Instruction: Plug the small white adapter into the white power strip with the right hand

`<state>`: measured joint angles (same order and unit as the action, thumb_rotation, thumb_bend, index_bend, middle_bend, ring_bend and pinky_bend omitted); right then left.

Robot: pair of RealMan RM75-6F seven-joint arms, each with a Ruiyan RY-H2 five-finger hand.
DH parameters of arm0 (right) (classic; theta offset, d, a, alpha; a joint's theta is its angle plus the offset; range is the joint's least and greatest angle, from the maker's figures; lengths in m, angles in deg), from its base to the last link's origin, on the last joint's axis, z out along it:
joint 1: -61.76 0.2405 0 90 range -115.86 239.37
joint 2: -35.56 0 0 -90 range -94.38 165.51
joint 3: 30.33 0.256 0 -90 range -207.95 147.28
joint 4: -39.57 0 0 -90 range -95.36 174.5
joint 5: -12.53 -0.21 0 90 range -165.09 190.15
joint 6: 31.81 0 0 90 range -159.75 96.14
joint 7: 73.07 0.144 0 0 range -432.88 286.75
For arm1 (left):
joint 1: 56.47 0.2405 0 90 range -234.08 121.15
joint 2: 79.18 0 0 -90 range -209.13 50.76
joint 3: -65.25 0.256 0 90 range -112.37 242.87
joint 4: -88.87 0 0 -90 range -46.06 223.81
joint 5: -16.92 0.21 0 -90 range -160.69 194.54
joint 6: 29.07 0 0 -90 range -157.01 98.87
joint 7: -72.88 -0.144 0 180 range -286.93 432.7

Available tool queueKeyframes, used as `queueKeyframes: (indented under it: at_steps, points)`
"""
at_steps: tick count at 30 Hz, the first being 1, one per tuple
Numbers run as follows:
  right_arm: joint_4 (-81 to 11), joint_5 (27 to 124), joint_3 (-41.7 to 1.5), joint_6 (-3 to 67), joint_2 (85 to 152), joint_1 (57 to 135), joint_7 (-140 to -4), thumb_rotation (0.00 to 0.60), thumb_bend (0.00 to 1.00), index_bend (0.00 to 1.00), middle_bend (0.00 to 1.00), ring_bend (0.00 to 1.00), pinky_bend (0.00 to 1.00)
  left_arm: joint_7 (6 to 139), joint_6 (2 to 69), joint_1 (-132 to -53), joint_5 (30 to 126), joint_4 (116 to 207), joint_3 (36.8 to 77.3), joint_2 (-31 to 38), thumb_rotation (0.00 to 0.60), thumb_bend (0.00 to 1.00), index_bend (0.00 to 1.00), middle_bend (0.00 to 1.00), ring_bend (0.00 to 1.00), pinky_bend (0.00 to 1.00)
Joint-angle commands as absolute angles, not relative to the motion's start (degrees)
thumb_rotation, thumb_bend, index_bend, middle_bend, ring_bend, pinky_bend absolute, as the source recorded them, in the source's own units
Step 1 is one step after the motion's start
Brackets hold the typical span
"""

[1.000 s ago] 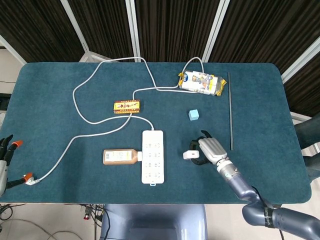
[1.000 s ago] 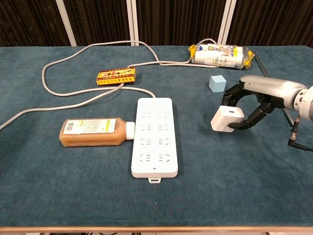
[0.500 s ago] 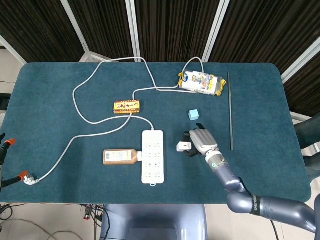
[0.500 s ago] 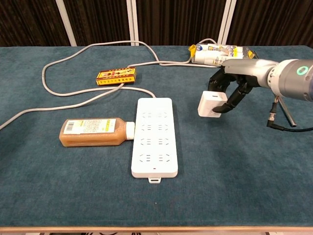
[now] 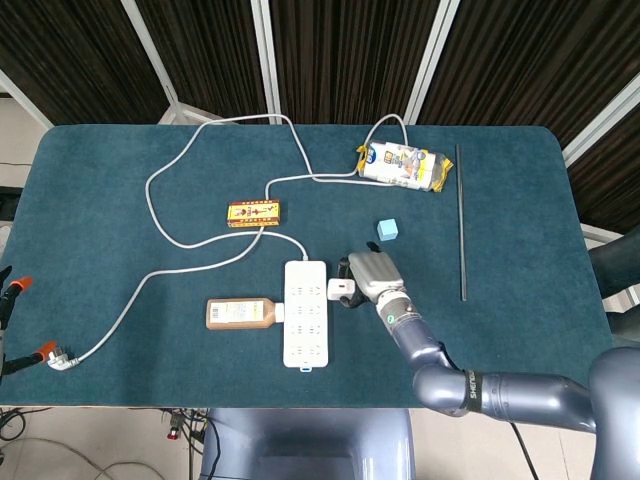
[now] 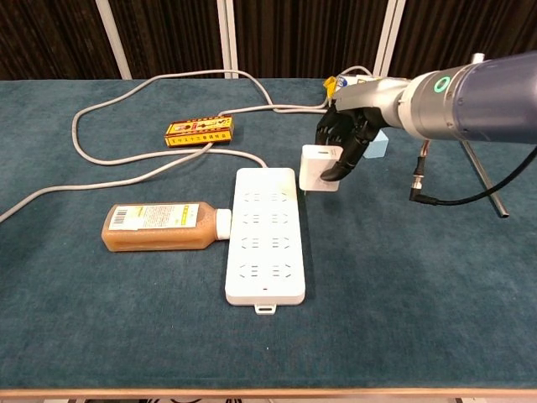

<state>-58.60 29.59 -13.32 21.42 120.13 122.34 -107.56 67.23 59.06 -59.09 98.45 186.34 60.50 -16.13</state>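
My right hand (image 5: pixel 368 273) (image 6: pixel 348 138) holds the small white adapter (image 5: pixel 343 292) (image 6: pixel 320 168) off the table, just past the right edge of the white power strip (image 5: pixel 305 312) (image 6: pixel 263 232). The adapter hangs with its prongs pointing down, level with the strip's far rows of sockets. The strip lies flat on the blue cloth with all its sockets bare. My left hand shows only as dark fingers (image 5: pixel 5 300) at the left edge of the head view; they stand wide open.
A brown bottle (image 5: pixel 240 313) (image 6: pixel 164 226) lies against the strip's left side. A yellow-red box (image 5: pixel 253 213) and the strip's grey cable (image 5: pixel 160 215) sit behind. A light blue cube (image 5: pixel 388 229), a snack packet (image 5: pixel 402 165) and a thin dark rod (image 5: pixel 461 220) lie to the right.
My right hand has carried the adapter up and to the left, from the cloth near the front right to the strip's right edge. The left hand has stayed at the left edge.
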Motion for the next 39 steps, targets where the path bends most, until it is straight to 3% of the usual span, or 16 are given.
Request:
queueKeyframes:
  at_steps: [1,13,39]
  points:
    - [-57.55,30.45,-12.71,23.94,121.90,123.10,-106.96,0.600,0.59,0.74,0.56,0.34,0.00,67.16,58.98,-59.11,98.38,186.31,60.51,-16.11,0.600,0.09,0.18,0.00,0.00,0.00]
    - [-54.18,34.47,-15.18,26.64,125.56,123.67,-107.50,0.600,0.59,0.74,0.56,0.34,0.00,67.21,59.11,-59.04,98.19,186.34,60.37,-16.19,0.600,0.09,0.18,0.00,0.00,0.00]
    - [-51.97,31.91,-13.66,24.72,128.19,125.79,-107.82,0.600,0.60,0.74,0.56,0.34,0.00,67.67,58.82,-59.13,97.85,186.26,60.20,-16.35,0.600,0.09,0.18,0.00,0.00,0.00]
